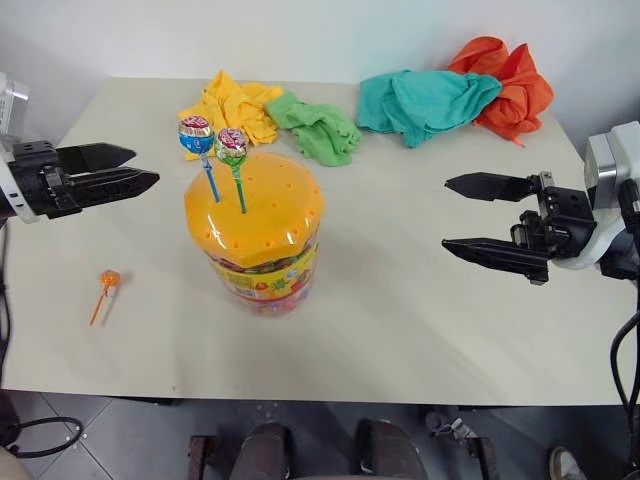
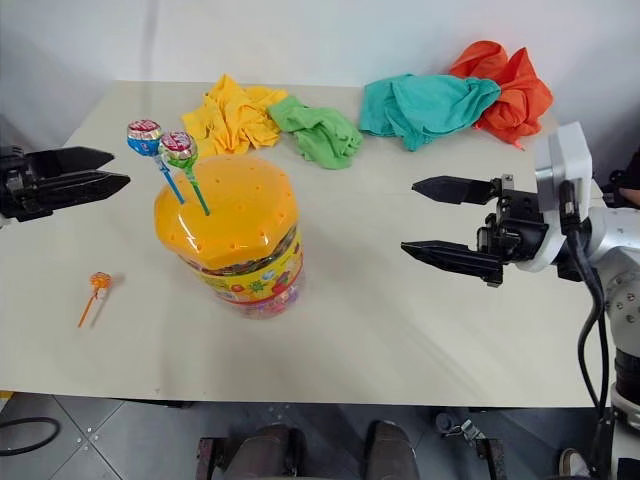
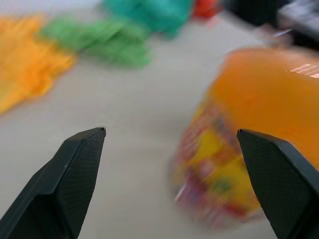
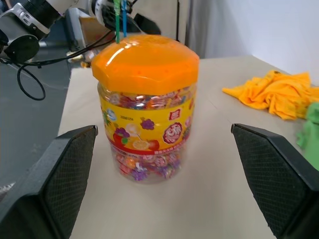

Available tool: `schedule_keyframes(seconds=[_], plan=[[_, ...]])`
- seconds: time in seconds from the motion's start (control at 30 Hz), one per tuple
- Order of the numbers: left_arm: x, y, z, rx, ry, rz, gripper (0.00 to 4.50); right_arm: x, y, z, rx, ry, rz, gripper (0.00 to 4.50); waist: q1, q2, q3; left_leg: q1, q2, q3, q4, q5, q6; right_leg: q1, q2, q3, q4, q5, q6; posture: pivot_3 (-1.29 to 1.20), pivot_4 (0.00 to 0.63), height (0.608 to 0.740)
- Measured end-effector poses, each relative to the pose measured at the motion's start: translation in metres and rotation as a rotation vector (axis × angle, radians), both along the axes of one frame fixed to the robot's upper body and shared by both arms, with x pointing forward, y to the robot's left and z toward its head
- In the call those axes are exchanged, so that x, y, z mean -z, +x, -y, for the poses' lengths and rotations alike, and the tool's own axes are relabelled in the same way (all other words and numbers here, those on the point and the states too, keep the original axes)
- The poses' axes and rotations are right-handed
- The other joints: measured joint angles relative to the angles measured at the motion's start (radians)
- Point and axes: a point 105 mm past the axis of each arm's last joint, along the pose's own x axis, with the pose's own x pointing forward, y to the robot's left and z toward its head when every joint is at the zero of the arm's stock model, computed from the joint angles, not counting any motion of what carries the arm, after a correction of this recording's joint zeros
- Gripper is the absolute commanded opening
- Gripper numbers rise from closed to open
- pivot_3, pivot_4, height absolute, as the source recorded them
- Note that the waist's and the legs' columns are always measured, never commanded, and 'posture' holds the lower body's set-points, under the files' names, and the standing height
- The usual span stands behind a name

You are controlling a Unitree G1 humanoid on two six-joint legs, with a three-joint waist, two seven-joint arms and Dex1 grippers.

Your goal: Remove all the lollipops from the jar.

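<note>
Lollipops: two stood in the jar (image 1: pixel 255 228), sticks pushed through holes in its domed orange lid (image 1: pixel 254 208), heads close together and perhaps touching. The blue-stick lollipop (image 1: pixel 197 136) sat on my left-hand side of the pair, the green-stick lollipop (image 1: pixel 231 146) just beside it. The orange-stick lollipop (image 1: pixel 108 280) lay flat on the table (image 1: pixel 400 330), well apart from the jar, on my left. The jar stood upright near the table's middle.

My left gripper (image 1: pixel 128 168) hung to the left of the jar at about the height of the lollipop heads, fingers parted and holding nothing. My right gripper (image 1: pixel 468 215) faced the jar from the other side, jaws wide, also empty.

Risks, as I judged them:
- With the heads so close, closing on one could have caught or knocked the other, bending its stick or pulling both at once.
- A stick tight in its hole could have dragged the jar with it; a pull off the stick's line could have tipped the jar, since nothing braced it.
- Pinching the round wrapped head rather than the stick could have let it slip out.
- Bracing with the right gripper too hard could have shoved the jar sideways.

Yellow cloth (image 1: pixel 238 108), green cloth (image 1: pixel 318 126), teal cloth (image 1: pixel 425 102) and orange cloth (image 1: pixel 508 82) lay bunched along the far edge, clear of the work.
</note>
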Motion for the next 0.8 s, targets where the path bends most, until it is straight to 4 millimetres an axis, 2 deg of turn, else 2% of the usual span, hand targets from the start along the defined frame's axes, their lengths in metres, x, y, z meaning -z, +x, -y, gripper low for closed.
schedule_keyframes(seconds=[0.1,0.27,0.4,0.53,0.67,0.8], plan=[[0.000,-0.009,0.007,0.172,-0.071,0.072,4.49,-0.002,-0.004,-0.009,-0.011,-0.029,0.018,4.50,-0.007,0.000,0.000,0.000,0.000,0.001,0.000,0.000,0.000,-0.001,0.000,0.000,0.000,0.000,0.000,0.00,0.150,0.740],[0.000,-0.019,0.007,0.307,-0.082,0.134,4.49,-0.009,-0.010,-0.018,-0.029,-0.041,0.056,4.50,-0.014,0.000,0.000,0.000,0.000,0.001,0.000,0.000,0.000,-0.001,0.000,0.000,0.000,0.000,0.000,0.00,0.150,0.740],[-0.001,-0.025,0.025,0.448,-0.104,0.156,4.49,-0.007,-0.010,-0.019,-0.033,-0.032,0.051,4.50,-0.009,-0.002,0.001,0.000,0.000,0.000,0.001,0.000,0.000,0.000,-0.001,0.000,0.000,0.000,0.000,0.00,0.150,0.740],[-0.012,-0.025,0.047,0.549,-0.096,0.196,4.49,-0.005,-0.011,-0.018,-0.036,-0.035,0.050,4.50,-0.006,-0.002,0.001,0.000,-0.001,0.000,0.001,0.000,0.000,0.000,-0.001,0.000,0.000,0.000,0.000,0.00,0.150,0.740],[-0.010,-0.018,0.065,0.609,-0.090,0.189,4.49,-0.005,-0.013,-0.017,-0.062,0.001,0.036,4.50,-0.006,-0.002,0.001,0.000,0.000,0.000,0.001,0.000,0.001,0.000,0.000,0.000,0.000,0.000,0.000,0.00,0.150,0.740],[-0.006,-0.012,0.073,0.629,-0.083,0.186,3.25,-0.004,-0.013,-0.015,-0.048,0.010,0.033,4.50,-0.010,-0.002,0.001,0.000,0.000,0.000,0.001,0.000,0.001,0.000,0.000,0.000,0.000,0.000,0.000,0.00,0.150,0.740]])
